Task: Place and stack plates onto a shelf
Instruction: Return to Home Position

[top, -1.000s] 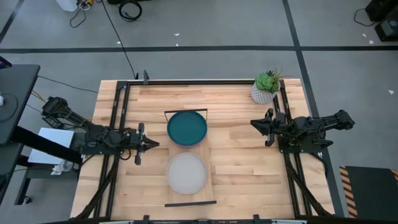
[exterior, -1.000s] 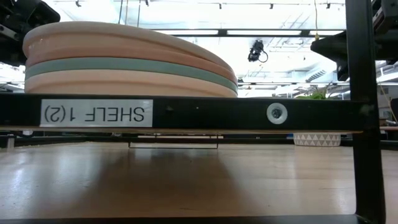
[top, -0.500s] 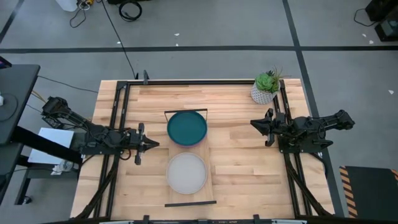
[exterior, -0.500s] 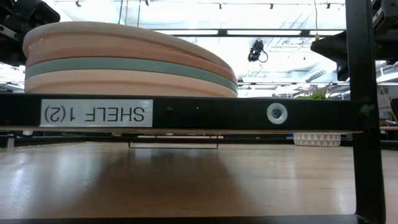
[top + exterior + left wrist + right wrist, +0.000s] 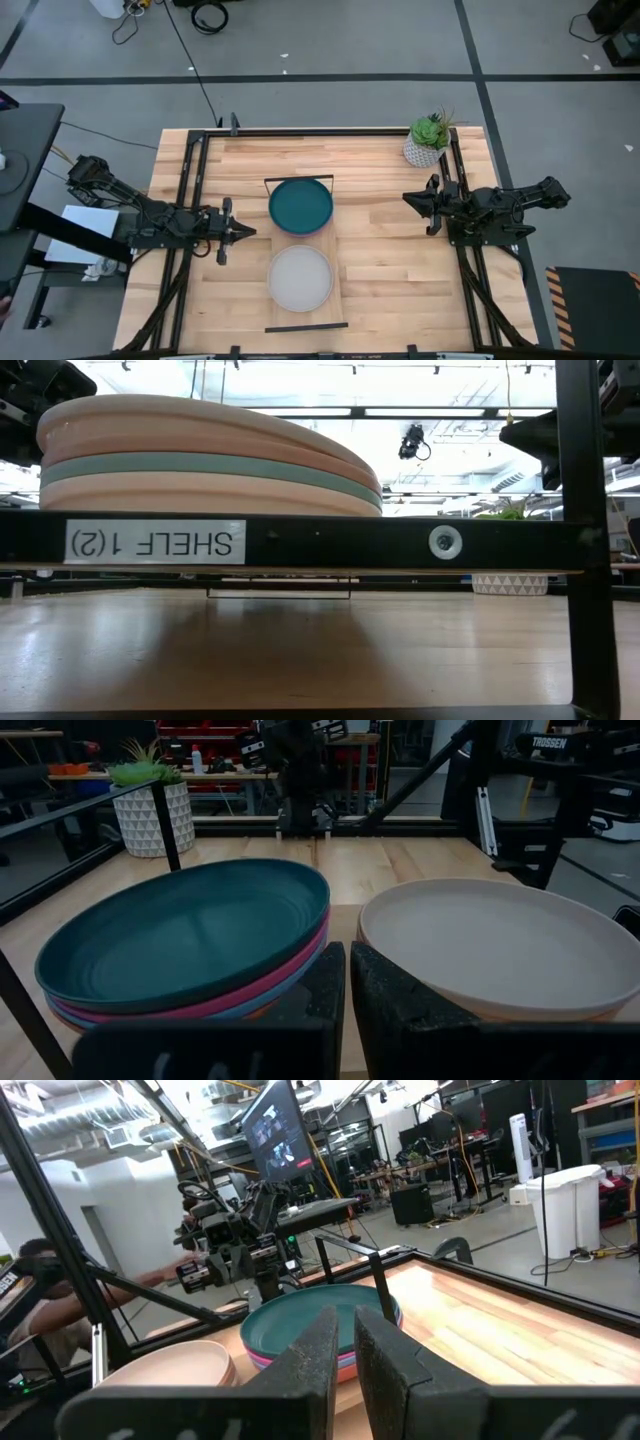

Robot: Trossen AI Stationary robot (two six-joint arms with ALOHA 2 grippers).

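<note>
Since the teal-topped plates and grey-topped plates sit stacked on the shelf, with left end effector and right end effector clenched empty beside it, hold still, clear of the shelf.

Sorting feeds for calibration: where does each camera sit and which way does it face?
High: above the table, straight down on the shelf; both arms, left tool, right tool.
Low: table height, level toward the shelf's frame and near stack; arm parts at top corners.
Left wrist: on left arm, facing both stacks and right arm; own fingers.
Right wrist: on right arm, facing teal plate and left arm; own fingers.
Shared: both wrist views show the teal plate.
</note>
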